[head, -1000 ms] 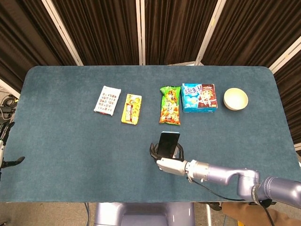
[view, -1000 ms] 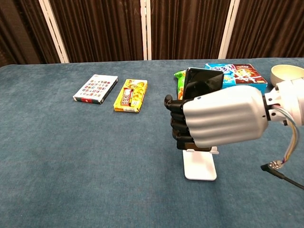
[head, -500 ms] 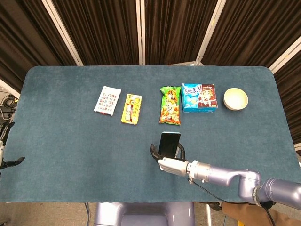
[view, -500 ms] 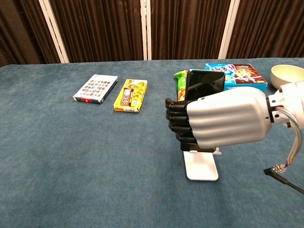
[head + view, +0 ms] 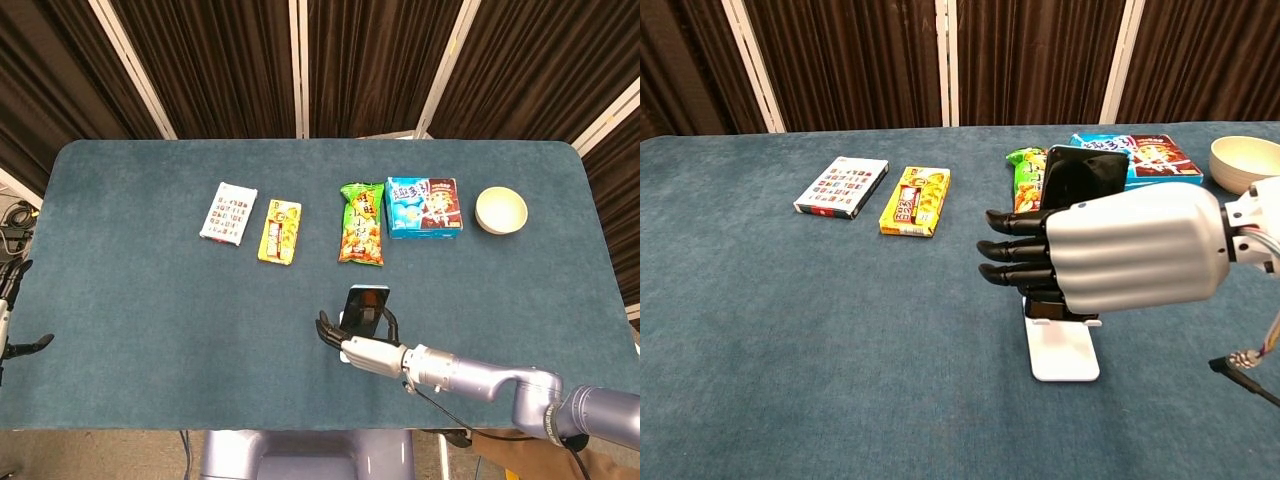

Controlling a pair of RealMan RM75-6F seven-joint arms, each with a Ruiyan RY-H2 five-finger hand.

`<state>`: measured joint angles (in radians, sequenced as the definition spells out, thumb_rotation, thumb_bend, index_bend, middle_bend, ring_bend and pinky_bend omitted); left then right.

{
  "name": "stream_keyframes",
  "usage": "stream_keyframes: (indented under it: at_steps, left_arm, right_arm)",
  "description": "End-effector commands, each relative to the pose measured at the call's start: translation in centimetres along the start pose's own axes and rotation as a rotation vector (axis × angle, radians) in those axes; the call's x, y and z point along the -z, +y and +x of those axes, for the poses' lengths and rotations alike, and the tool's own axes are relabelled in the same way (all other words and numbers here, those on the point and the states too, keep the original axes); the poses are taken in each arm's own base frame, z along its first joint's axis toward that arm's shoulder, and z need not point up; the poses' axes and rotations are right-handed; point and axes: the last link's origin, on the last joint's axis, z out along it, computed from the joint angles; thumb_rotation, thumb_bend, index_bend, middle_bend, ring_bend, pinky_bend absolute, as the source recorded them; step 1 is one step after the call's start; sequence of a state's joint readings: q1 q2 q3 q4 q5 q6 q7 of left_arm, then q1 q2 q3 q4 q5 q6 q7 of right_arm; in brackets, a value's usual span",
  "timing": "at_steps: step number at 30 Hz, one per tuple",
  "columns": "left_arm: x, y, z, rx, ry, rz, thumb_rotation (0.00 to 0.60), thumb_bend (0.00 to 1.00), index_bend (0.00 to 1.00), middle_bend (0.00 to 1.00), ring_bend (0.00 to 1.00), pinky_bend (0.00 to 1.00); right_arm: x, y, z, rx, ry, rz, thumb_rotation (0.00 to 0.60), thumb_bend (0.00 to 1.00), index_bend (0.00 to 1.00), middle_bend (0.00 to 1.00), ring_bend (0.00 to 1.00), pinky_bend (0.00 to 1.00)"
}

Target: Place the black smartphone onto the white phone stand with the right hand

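My right hand (image 5: 1130, 250) has its fingers (image 5: 1015, 248) straightened, off the black smartphone (image 5: 1080, 176) leaning on the white phone stand (image 5: 1065, 345). Brushing it while withdrawing could topple it.

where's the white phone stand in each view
Head view: the white phone stand barely peeks out beneath the right hand, lower centre.
Chest view: its base shows plainly below the hand, lower right of centre.
Shared landmark: the black smartphone resting on it, with the green snack bag just beyond.
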<state>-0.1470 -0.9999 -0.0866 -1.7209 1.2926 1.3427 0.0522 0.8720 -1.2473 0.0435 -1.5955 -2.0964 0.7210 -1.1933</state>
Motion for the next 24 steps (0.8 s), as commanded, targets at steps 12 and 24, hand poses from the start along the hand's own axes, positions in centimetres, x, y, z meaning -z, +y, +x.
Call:
stream_keyframes:
  at_steps: [12,24]
  left_arm:
    - [0.2,0.1,0.1,0.004,0.001,-0.006,0.600,0.00,0.00,0.00,0.00,0.00]
    - [0.5,-0.1,0.5,0.022,0.011,-0.012,0.600,0.00,0.00,0.00,0.00,0.00]
  right_arm:
    - [0.5,-0.1,0.1,-0.009,-0.009,-0.023,0.600,0.45,0.20,0.08,0.03,0.16]
    - [4.2,1.7,0.9,-0.092,0.016,-0.153,0.600,0.44,0.17,0.08,0.03,0.17]
